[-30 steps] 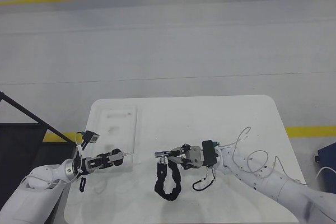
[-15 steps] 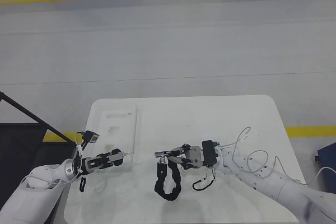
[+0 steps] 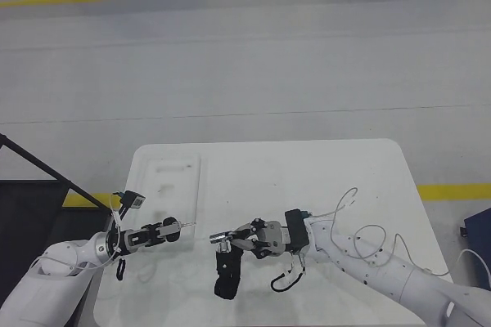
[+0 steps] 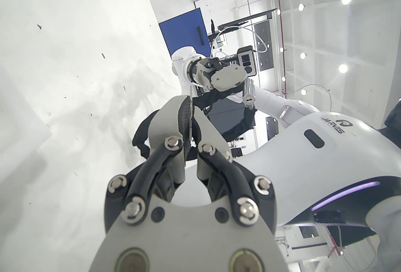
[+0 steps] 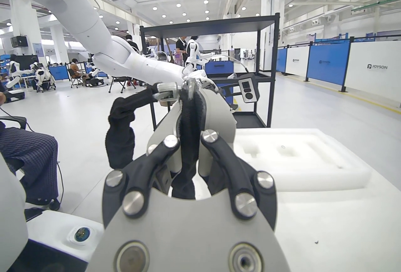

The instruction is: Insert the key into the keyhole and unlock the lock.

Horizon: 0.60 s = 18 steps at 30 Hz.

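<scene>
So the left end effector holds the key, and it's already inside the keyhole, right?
Not quite: the left end effector does hold the key, but it is outside the keyhole; the top view shows a gap between key and lock.

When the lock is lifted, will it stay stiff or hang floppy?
Probably floppy: the lock's loop droops from the right end effector. Its metal cylinder looks rigid and smooth, so it may slip; the loop would likely swing.

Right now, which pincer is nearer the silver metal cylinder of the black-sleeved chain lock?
Right. The right pincer clamps the black-sleeved chain lock right behind its silver metal cylinder; the left pincer, holding the thin metal key, sits across a gap.
</scene>
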{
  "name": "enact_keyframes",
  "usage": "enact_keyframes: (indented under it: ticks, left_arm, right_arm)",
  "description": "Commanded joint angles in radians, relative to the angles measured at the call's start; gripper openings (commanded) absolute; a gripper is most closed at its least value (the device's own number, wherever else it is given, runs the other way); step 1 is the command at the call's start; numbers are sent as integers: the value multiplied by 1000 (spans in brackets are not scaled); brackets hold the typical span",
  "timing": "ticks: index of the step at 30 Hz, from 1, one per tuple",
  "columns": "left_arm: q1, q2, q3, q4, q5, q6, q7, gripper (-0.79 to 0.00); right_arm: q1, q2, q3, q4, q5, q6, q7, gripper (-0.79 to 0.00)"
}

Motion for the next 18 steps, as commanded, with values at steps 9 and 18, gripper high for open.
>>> enact_keyframes:
  ticks: [9,18]
  left_arm:
    - [-1,-1,-1,-2,-2,0,10,-785]
    - [32,-11,-63,-66,317,-240,240,-785]
  right_arm:
    - [-20,2,17,3,64,-37,37,-785]
    - [-20,2,17,3,64,-37,37,-785]
